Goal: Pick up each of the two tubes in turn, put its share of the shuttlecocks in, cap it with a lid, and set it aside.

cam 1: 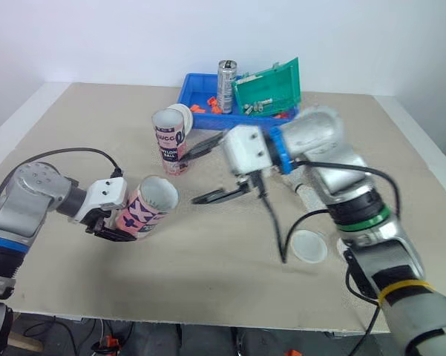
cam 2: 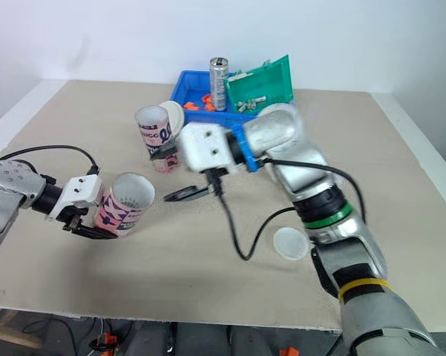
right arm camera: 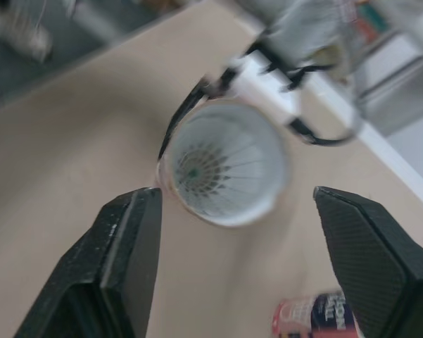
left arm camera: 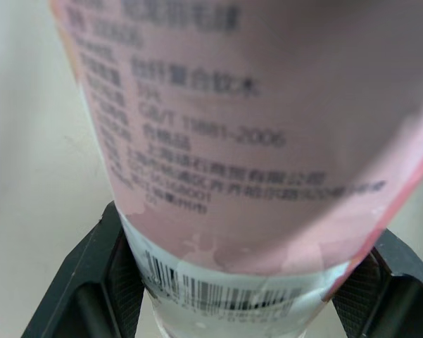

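Note:
My left gripper (cam 1: 119,222) is shut on the base end of a pink printed tube (cam 1: 150,204). The tube is tilted, with its open mouth towards my right gripper (cam 1: 209,170). That gripper hovers open and empty just in front of the mouth. In the right wrist view the tube (right arm camera: 225,165) has a shuttlecock deep inside it. In the left wrist view the black fingers (left arm camera: 91,282) clamp the tube (left arm camera: 253,141) on both sides. A second pink tube (cam 1: 169,139) stands upright farther back, with a white lid (cam 1: 185,117) behind it. Another white lid (cam 1: 309,245) lies flat on the table.
A blue bin (cam 1: 195,87) at the back holds a metal can (cam 1: 226,85), a green box (cam 1: 269,87) and small orange parts. Something white (cam 1: 306,191) lies under my right forearm. Black cables hang from both wrists. The beige table (cam 1: 208,274) has bare room in front.

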### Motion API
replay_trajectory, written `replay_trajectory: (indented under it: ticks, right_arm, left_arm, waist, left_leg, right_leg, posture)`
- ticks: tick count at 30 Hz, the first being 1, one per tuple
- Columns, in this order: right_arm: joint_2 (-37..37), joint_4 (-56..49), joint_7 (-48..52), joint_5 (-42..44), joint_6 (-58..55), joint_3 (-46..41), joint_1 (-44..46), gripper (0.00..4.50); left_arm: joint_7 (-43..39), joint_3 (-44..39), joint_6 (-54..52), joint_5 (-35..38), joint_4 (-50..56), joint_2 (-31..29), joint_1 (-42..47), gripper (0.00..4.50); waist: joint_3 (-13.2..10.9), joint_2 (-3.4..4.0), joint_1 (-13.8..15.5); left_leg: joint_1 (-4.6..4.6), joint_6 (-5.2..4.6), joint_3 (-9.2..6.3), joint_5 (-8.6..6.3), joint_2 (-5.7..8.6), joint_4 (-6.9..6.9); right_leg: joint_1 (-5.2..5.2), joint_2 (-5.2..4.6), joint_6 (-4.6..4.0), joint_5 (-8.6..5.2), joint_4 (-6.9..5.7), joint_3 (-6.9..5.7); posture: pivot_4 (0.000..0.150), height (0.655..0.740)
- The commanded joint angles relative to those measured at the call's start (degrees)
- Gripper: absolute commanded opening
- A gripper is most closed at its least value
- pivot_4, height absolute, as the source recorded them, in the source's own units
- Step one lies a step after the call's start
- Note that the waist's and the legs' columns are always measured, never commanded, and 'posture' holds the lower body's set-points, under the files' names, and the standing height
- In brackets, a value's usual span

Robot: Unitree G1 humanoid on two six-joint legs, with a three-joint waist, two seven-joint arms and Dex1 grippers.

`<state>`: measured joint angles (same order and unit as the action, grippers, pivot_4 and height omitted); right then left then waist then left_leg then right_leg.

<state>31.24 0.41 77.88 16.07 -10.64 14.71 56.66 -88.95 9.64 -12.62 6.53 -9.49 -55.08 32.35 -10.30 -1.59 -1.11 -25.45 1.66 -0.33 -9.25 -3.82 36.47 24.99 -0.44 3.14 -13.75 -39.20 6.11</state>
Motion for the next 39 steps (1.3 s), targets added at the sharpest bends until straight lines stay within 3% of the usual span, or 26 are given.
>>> replay_trajectory:
  ticks: [1, 5, 9, 14, 20, 39]
  right_arm:
    - [5.8, -4.4, -4.3, 2.9, -6.6, -8.8, -7.4, 3.82]
    - [11.8, -11.9, -14.1, 2.3, -13.6, -21.2, -24.9, 3.82]
    - [12.5, -20.3, -19.7, 4.2, -20.5, -34.0, -42.0, 3.82]
    - [12.7, -25.3, -22.7, 6.5, -23.8, -38.1, -52.7, 3.82]
    - [11.6, -22.5, -27.7, 5.9, -24.5, -36.4, -54.4, 3.82]
    - [8.8, -4.3, -36.4, 0.8, -21.8, -24.3, -41.3, 3.82]
  left_arm:
    - [0.1, 0.5, -0.4, 0.2, 1.4, -0.1, -1.0, 3.07]
    - [0.2, 0.1, -0.5, 0.6, 2.2, -0.4, -2.3, 3.07]
    - [-0.4, 0.9, 0.1, 0.1, 0.8, 0.2, -1.2, 3.07]
    - [-1.3, 2.4, 2.0, -1.1, -3.0, 1.8, 2.4, 3.07]
    - [-1.9, 3.1, 3.6, -1.8, -5.2, 3.3, 4.4, 3.07]
    - [-1.1, 1.9, 2.8, -1.2, -3.1, 2.5, 2.5, 3.07]
  waist:
    - [0.0, 0.01, 0.0]
    - [0.0, -0.01, 0.1]
    - [0.1, 0.17, 0.0]
    - [0.1, 0.22, -0.2]
    - [0.1, 0.16, -0.3]
    - [0.1, 0.19, -0.2]
  left_leg:
    - [0.01, 0.0, 0.01, 0.0, 0.0, 0.0]
    - [-0.02, 0.02, 0.07, -0.02, 0.02, -0.05]
    - [0.0, 0.04, 0.09, -0.06, 0.02, -0.15]
    - [0.08, 0.05, 0.07, -0.06, 0.07, 0.0]
    - [0.13, -0.16, 0.1, 0.11, 0.19, 0.24]
    - [0.03, -0.23, 0.15, 0.15, 0.28, 0.11]
  right_leg:
    - [0.0, -0.01, 0.0, 0.0, 0.0, 0.0]
    - [0.04, -0.04, 0.01, -0.04, 0.05, 0.05]
    - [0.08, 0.0, 0.06, -0.13, 0.02, 0.09]
    - [-0.05, -0.02, 0.16, -0.07, 0.03, 0.15]
    - [-0.09, -0.09, 0.19, 0.16, 0.07, 0.27]
    - [-0.16, -0.18, 0.23, 0.16, 0.15, 0.26]
  posture:
    - [0.15, 0.7038]
    - [0.15, 0.7038]
    - [0.15, 0.7038]
    - [0.15, 0.7038]
    - [0.15, 0.7038]
    - [0.15, 0.7038]
